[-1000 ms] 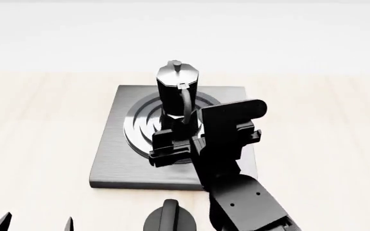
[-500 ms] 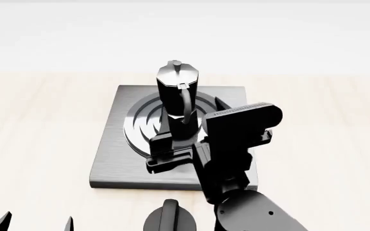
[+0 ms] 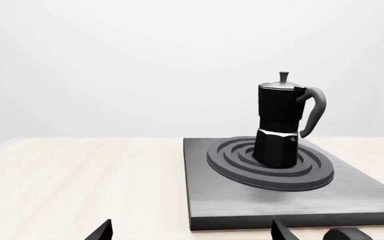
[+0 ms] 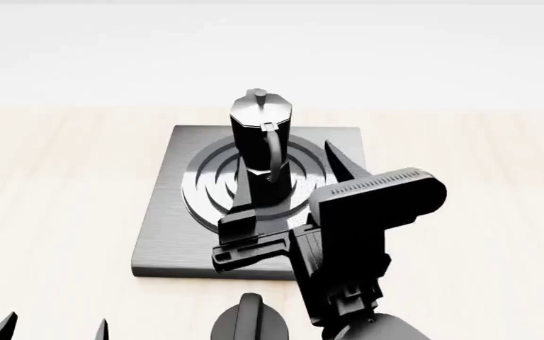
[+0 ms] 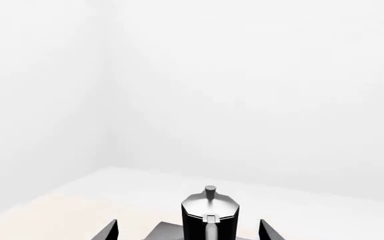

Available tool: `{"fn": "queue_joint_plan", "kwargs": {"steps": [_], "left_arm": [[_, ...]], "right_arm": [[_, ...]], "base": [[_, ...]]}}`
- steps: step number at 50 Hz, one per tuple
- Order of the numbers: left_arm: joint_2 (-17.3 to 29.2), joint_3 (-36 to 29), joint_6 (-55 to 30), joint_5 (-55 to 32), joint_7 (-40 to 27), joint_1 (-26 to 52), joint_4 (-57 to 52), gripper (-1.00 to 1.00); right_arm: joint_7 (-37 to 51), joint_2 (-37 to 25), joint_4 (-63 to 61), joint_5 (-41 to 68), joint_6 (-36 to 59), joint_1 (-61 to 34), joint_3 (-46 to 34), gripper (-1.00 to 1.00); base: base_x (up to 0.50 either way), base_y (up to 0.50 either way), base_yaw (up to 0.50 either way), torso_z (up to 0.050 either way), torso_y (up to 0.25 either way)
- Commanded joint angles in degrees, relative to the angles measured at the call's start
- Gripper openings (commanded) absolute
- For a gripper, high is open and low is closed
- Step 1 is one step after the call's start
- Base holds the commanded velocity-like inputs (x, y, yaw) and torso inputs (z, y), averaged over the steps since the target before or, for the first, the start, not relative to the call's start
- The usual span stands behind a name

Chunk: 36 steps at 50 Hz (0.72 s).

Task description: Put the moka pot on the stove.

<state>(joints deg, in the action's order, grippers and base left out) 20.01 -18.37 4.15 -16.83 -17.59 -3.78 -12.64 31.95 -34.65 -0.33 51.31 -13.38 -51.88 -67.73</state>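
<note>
**Moka pot upright on the burner, right gripper spread in front of it**

One pale wooden table (image 4: 54, 212) fills the head view under a white wall. One stove (image 4: 163, 241) lies at centre. One moka pot (image 4: 261, 131) stands on its ring burner. The right gripper (image 4: 296, 180), at 5 o'clock from the pot, is spread wide and empty. The left gripper (image 3: 192, 231) is likewise wide apart. One knob (image 4: 250, 322) sits at 6 o'clock.

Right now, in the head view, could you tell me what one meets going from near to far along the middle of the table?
Round black knob → right gripper → moka pot on the stove → bare table.
</note>
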Motion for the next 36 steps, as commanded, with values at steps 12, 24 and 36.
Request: {"fn": "queue_joint_plan", "kwargs": {"steps": [12,24,36], "left_arm": [[-0.1,0.1,1.1,-0.7,0.4,-0.1,0.4,1.0],[0.3,-0.2,0.6,-0.6,0.1,-0.2,-0.4,1.0],[0.2,-0.5,1.1,-0.6,0.1,0.0,0.1,1.0]], "right_arm": [[8.5,-7.6,-16.7,-6.0,-2.4,3.3,1.2,1.0],[10.6,-9.5,-20.5,-8.4,-3.7,5.6,1.1,1.0],[14.0,-12.9,-26.6,-12.3,-4.1,8.0,0.9,1.0]], "base": [[0.0,0.0,0.0,0.0,0.0],[0.0,0.0,0.0,0.0,0.0],[0.0,0.0,0.0,0.0,0.0]]}}
